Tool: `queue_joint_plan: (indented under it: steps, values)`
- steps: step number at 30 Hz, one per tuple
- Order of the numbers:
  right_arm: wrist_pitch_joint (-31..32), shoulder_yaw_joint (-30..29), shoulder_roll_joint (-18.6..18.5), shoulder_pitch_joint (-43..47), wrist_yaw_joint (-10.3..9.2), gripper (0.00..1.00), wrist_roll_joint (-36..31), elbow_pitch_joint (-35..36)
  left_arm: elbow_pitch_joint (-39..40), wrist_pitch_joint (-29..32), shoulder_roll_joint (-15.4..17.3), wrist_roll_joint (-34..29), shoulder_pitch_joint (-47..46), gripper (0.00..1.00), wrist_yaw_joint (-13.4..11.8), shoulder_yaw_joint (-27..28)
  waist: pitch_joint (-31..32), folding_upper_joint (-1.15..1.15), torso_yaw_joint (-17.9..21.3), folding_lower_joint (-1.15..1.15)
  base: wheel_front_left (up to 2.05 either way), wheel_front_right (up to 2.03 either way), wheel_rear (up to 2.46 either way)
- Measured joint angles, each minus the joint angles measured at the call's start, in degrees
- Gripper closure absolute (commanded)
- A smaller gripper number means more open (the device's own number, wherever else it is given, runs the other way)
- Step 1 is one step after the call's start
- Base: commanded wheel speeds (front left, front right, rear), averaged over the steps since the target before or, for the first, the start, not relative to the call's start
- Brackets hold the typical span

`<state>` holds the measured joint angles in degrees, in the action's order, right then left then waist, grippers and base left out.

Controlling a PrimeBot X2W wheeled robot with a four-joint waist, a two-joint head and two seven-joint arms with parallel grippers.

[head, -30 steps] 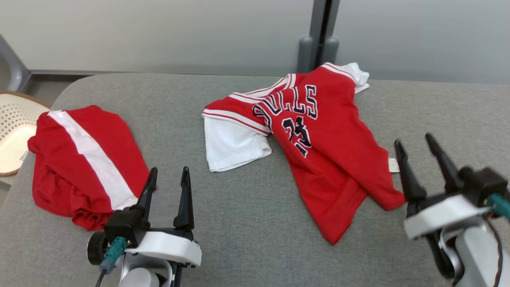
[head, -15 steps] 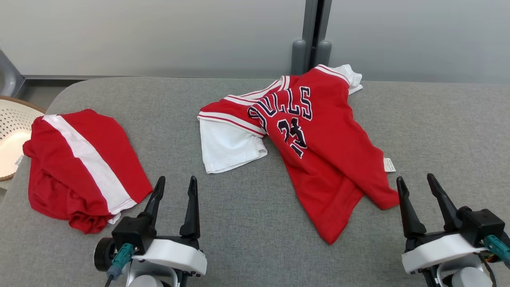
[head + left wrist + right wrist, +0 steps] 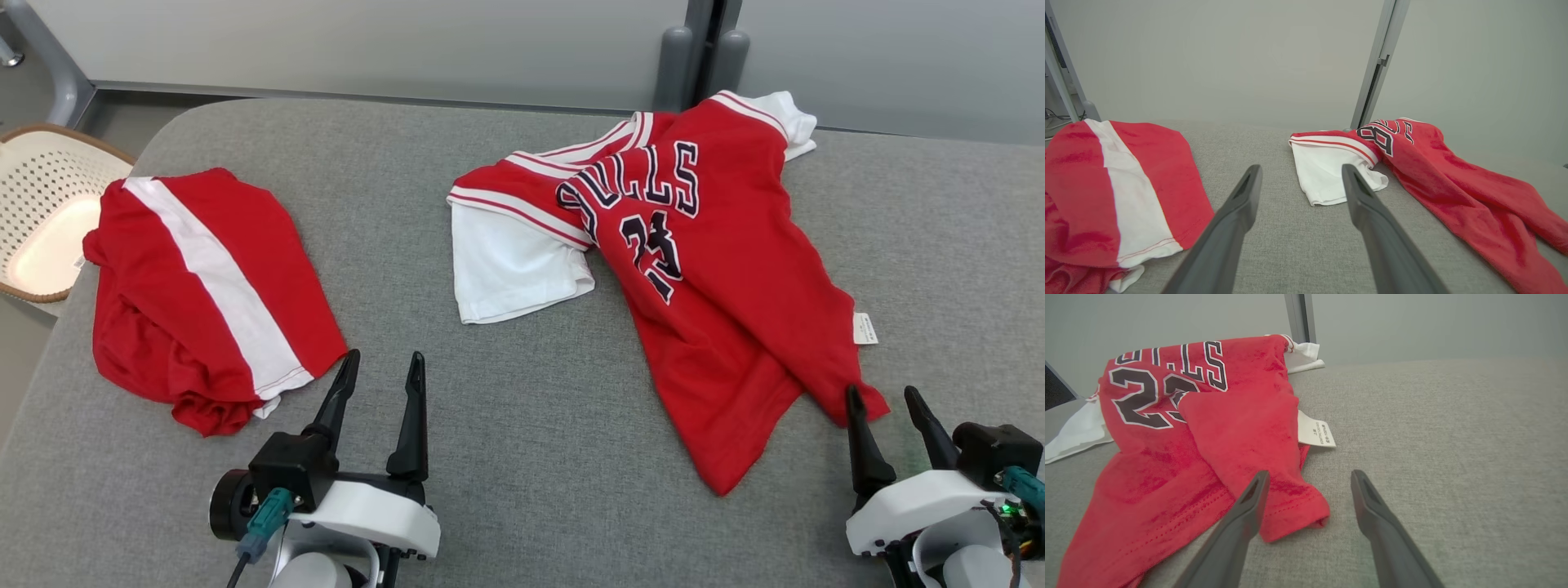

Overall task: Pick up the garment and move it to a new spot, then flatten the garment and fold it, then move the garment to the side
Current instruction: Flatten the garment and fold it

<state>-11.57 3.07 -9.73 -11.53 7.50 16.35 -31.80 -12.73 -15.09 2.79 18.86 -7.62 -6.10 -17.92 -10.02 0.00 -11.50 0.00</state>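
Comparing with a second before, the right gripper (image 3: 882, 394) was found lowered, fingers apart and empty, just short of the near corner of the crumpled Bulls jersey (image 3: 718, 269), which lay right of centre on the grey table (image 3: 522, 441). The left gripper (image 3: 385, 358) was likewise apart. Pickup was judged imminent.

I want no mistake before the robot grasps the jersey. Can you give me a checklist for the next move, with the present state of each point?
1. Right hand open: ok, fingers apart, nothing between them.
2. Left hand open and empty: ok.
3. Jersey corner near right hand: ok, it lies just ahead of the fingers.
4. Jersey flat: not ok, bunched and folded over itself.
5. Jersey apart from striped garment: ok, bare table between.
6. Right hand's height over the table: cannot tell.
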Motion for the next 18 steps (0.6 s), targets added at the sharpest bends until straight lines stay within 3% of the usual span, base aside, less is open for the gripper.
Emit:
queue_joint_plan:
  steps: [2, 3, 4, 12, 18]
  values:
    - [0.12, 0.52, 0.04, -0.46, 0.00, 0.00, 0.89, -1.51, -0.04, 0.00, 0.00, -0.01, -0.29, 0.00, 0.00, -0.14, -0.51, 0.00, -0.59, 0.00, 0.00, 0.00, 0.00]
    - [0.36, 0.94, 0.09, -0.68, 0.00, 0.59, 1.56, -2.27, -0.07, 0.00, -0.02, -0.01, -0.53, 0.00, 0.00, -0.21, -0.72, 0.00, -0.83, 0.00, 0.00, 0.00, 0.00]
    - [0.30, 1.20, 0.08, -0.90, 0.00, 1.00, 1.79, -2.75, -0.07, 0.00, 0.01, -0.01, -0.76, 0.00, 0.00, -0.25, -0.93, 0.00, -1.03, 0.00, 0.00, 0.00, 0.00]
    - [-2.45, 0.92, -1.63, -3.27, 0.00, 1.00, 1.98, -2.01, -0.26, 0.00, 0.00, -0.20, -1.01, 0.00, -0.14, -0.04, -0.97, 0.00, -0.92, 0.00, 0.00, 0.00, 0.00]
    - [-2.37, -0.04, -6.84, -6.99, 0.00, 1.00, -0.26, 2.26, -0.29, 0.00, 0.00, -0.13, -1.07, 0.00, -0.19, -0.77, -0.44, 0.00, -0.39, 0.00, 0.00, 0.00, 0.00]
